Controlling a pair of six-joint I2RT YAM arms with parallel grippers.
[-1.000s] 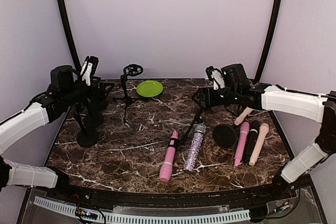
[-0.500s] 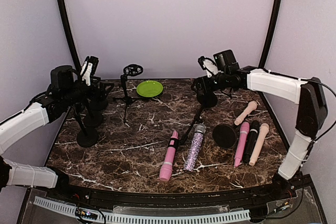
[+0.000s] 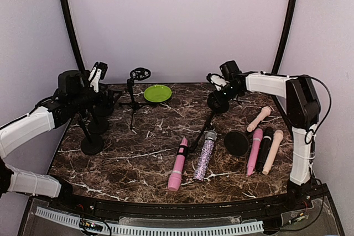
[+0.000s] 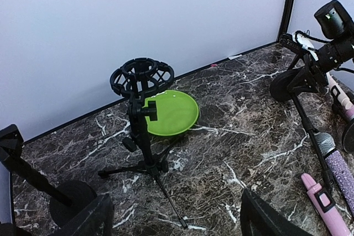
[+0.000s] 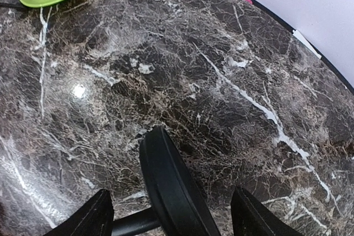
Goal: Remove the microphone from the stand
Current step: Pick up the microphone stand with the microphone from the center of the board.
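The right arm has swung toward the back of the dark marble counter [image 3: 127,161] within the past second. That carries the right tool [image 5: 171,219] to where it now straddles the round black base [image 3: 217,103] of the toppled black microphone stand [image 3: 203,128]. The wrist camera shows that base standing on edge between the tool's two fingers [image 5: 94,216], which sit apart on either side of it with a gap to each. The tool is open, its fingers drawing in a little, and it grips nothing. The swing also uncovers a cream microphone [image 3: 259,119] lying near the right edge.

The silver-headed, purple glitter microphone [image 3: 204,156] has not moved. It lies near the front middle of the counter, beside the low end of the stand's slanted rod [image 4: 310,132]. That puts it well apart from the right tool, which is at the opposite end of the stand. The stand's clip does not hold it. A long pink microphone [image 3: 177,165], held in the clip, lies just to its left.

The right arm looks set to pin the stand by its base so the pink microphone can be pulled free, and the removal itself is not yet begun. The left tool [image 4: 177,220] hangs open and empty at the far left, above a group of upright black stands [image 3: 92,145]. It faces an empty black tripod stand with a ring mount [image 4: 141,78] and a lime-green plate [image 4: 174,111], far from the microphone
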